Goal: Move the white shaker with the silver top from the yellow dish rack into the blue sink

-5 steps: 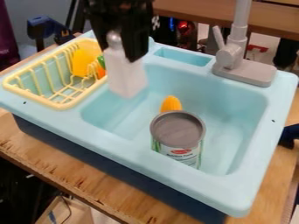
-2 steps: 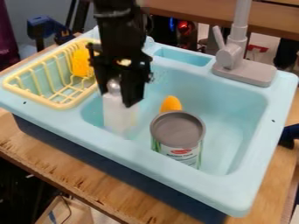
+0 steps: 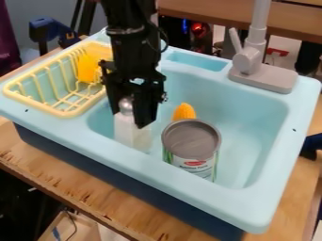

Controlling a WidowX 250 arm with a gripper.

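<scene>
The wooden table [image 3: 69, 178] extends below the fingers [image 3: 146, 109]. Its near edge is rough, with dark chipped spots. The light-blue toy sink [image 3: 151, 170], with a dark-blue base [image 3: 125, 187], rests directly on the table, beneath the fingers.

Looks like a robotics lab or a maker-type workshop to me, with a play kitchen set up in it. You've got a black robot arm [image 3: 133, 47] over a light blue toy sink [image 3: 157, 173] with a chunky gray faucet [image 3: 250, 62] and 1 yellow dish rack [image 3: 70, 114]. The sink sits on a bare plywood top [image 3: 60, 170] with a rough, splintery front edge, which is pretty workshop-ish. Behind it there's a blue clamp-looking thing [image 3: 44, 29] and another wooden surface [image 3: 213, 12], plus an open box [image 3: 78, 230] down low with a cable in it.
</scene>
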